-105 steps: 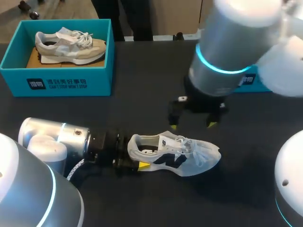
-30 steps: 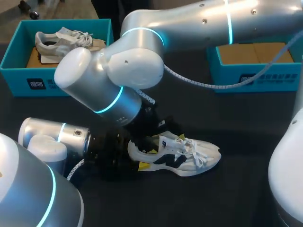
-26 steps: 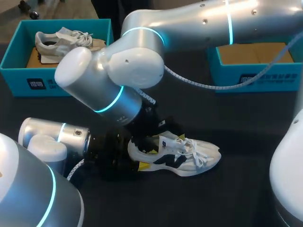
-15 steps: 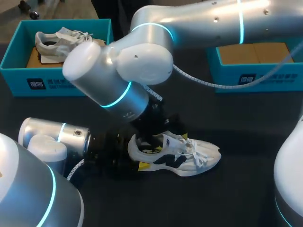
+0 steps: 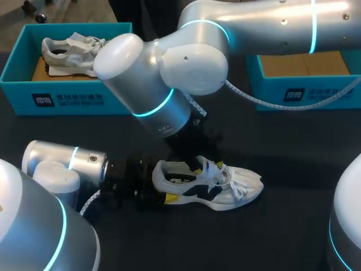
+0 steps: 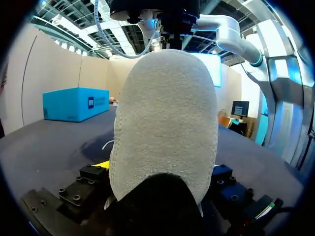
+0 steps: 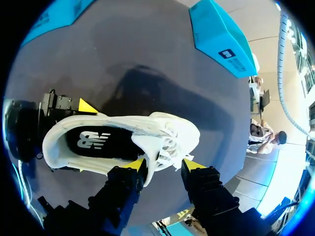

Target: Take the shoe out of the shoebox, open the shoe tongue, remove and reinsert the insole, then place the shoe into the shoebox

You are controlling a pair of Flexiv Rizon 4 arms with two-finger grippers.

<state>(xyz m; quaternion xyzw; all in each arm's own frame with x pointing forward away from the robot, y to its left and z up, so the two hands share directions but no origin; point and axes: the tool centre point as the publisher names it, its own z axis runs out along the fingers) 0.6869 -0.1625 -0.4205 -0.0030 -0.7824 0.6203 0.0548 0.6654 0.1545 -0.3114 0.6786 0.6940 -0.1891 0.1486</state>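
Left gripper [image 5: 162, 189]: clamped on heel of white mesh sneaker [image 5: 208, 189] | sneaker: upright on black table [image 5: 282, 237], well apart from teal cardboard shoebox [image 5: 304, 93] | right gripper [image 7: 165, 164]: fingers apart, straddling tongue, gripping nothing.

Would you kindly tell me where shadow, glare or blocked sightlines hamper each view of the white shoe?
Head view: glare patches on the right arm, which hides part of the left shoebox. Left wrist view: the white shoe's heel blocks nearly everything ahead. Right wrist view: a broad shadow darkens the table beyond the shoe.
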